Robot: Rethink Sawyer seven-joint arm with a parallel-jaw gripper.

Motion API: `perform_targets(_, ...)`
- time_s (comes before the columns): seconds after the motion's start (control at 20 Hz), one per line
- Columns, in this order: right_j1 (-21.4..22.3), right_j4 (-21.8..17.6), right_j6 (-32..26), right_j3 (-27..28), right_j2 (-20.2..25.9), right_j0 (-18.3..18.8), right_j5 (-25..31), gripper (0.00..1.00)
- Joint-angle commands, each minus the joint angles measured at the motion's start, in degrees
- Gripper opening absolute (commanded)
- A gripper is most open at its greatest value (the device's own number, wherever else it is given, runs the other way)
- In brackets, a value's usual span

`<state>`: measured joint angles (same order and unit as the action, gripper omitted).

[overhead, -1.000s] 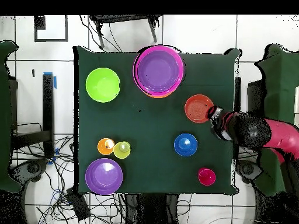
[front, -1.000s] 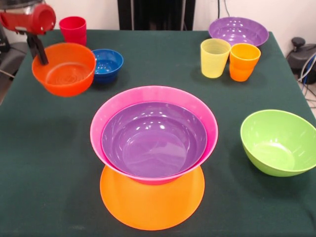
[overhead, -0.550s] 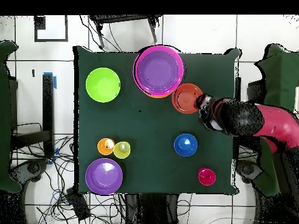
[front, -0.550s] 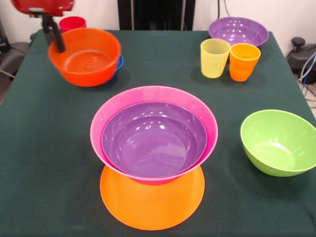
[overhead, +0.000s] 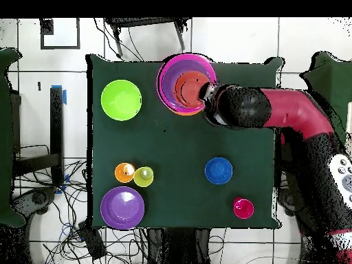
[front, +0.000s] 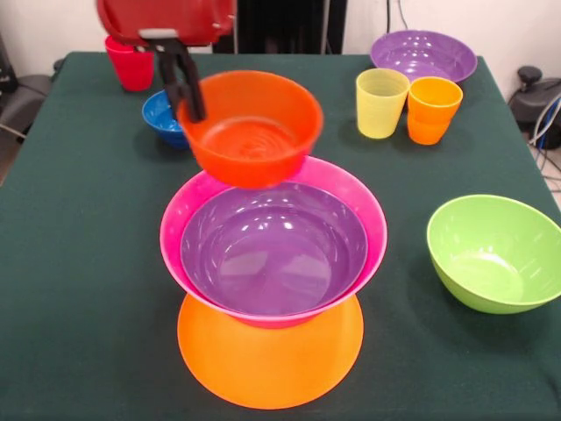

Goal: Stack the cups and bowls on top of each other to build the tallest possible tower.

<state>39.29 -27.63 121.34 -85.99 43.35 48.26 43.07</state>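
The black two-fingered gripper (front: 186, 88) is clamped over the rim of the small glossy red-orange plastic bowl (front: 254, 127), one finger inside the wall and one outside, holding it open side up above the tower (front: 273, 263). Whether the bowl's bottom touches anything below is hard to judge from the front view; it appears to hang clear.

The tower is a smooth purple bowl (front: 273, 250) nested in a large hot pink bowl (front: 351, 197), both on an upturned orange bowl (front: 270, 368).

On the dark green tablecloth (front: 79, 263) stand a small blue bowl (front: 162, 116), a red tapered cup (front: 130, 63), a translucent pale yellow cup (front: 380, 103) touching an orange cup (front: 432, 110), a second wide purple bowl (front: 423, 55) and a lime green bowl (front: 495, 253).
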Motion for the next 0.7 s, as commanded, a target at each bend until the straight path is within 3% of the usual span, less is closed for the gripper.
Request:
perform_targets(0.05,-6.87,1.2,-2.18,14.53,-4.59,-6.12,11.74,0.0)
perform_targets(0.35,-9.99,1.77,-3.53,21.37,-5.15,-8.32,15.57,0.0)
perform_targets(0.7,-10.91,1.4,-5.64,20.73,-4.7,-7.1,14.78,0.0)
